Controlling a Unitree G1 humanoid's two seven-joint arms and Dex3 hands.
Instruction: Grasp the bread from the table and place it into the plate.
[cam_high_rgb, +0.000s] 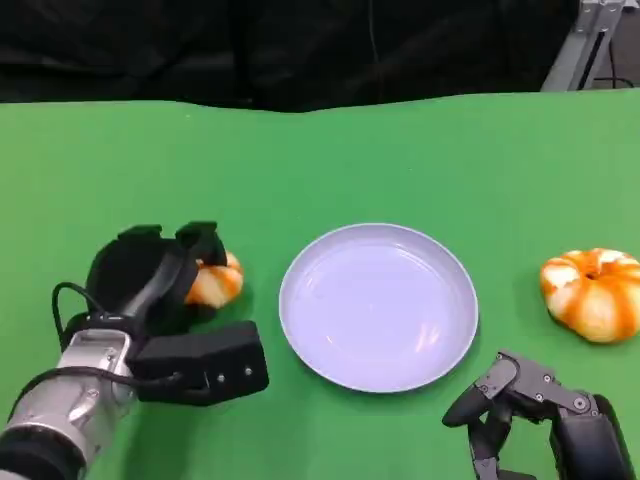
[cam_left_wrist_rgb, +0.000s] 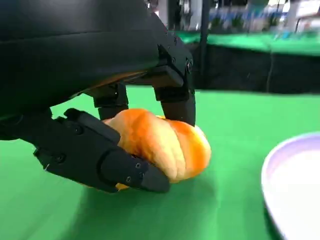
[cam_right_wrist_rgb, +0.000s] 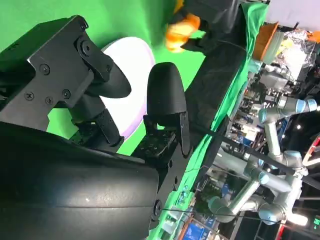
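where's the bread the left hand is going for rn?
In the head view the bread sits on the green table left of the plate, with the left hand closed around it; the left wrist view shows it touching the table.

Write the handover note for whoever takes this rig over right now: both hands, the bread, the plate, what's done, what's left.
Left hand: fingers closed around the bread, which sits low at the green table, left of the plate; whether it has lifted off, I cannot tell.
Right hand: holds nothing, fingers apart, near the plate's right front.
A second bun lies untouched, right of the plate.
Done: bread grasped.
Left: lift, carry right, set it in the plate, release.
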